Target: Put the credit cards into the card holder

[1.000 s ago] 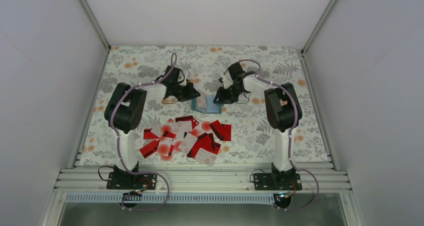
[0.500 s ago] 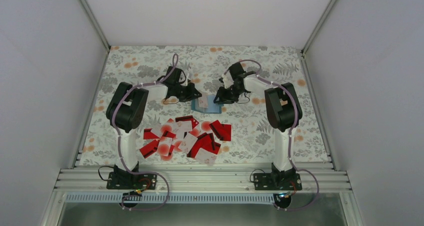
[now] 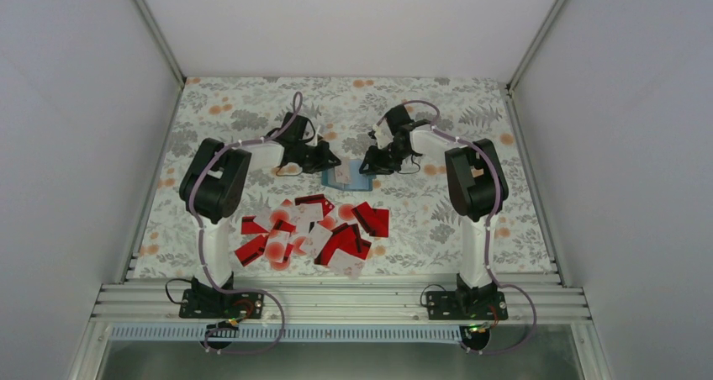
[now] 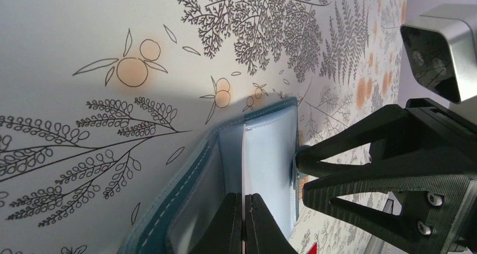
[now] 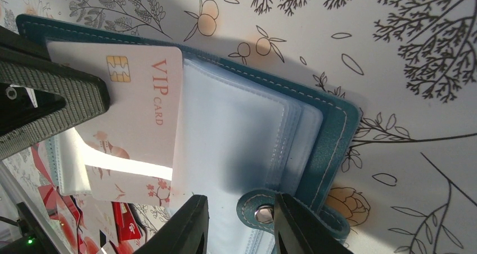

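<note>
Left claw (image 4: pixel 243 200) pinched shut on credit card (image 5: pixel 143 96); right claw (image 5: pixel 241 204) part-open, at card holder (image 5: pixel 333 135).

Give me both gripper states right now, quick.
Left gripper: closed, pinching a white card by its edge.
Right gripper: part-open at the card holder, at its edge near the clasp tab.
</note>
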Controlling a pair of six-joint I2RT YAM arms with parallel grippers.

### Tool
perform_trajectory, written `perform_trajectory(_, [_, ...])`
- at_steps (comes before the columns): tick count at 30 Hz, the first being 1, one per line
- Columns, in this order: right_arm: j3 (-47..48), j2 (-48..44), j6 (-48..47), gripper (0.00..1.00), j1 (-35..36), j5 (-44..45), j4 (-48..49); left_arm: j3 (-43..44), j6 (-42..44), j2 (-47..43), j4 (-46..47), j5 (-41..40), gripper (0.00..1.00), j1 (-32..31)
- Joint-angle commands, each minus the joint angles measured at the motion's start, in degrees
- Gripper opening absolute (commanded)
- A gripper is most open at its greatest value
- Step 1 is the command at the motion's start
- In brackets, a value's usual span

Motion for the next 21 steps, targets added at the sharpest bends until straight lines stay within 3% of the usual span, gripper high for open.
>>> perform_trajectory(1, [-1.2, 2.6, -0.9, 0.31, -0.2, 1.2, -0.1, 1.2, 2.1, 0.8, -2.8, 0.1, 0.02, -0.5])
perform_trajectory(21, [-1.2, 3.0, -0.9, 0.31, -0.2, 0.3, 0.1, 4.0, 4.3, 2.9, -6.9, 1.5, 0.02, -1.0])
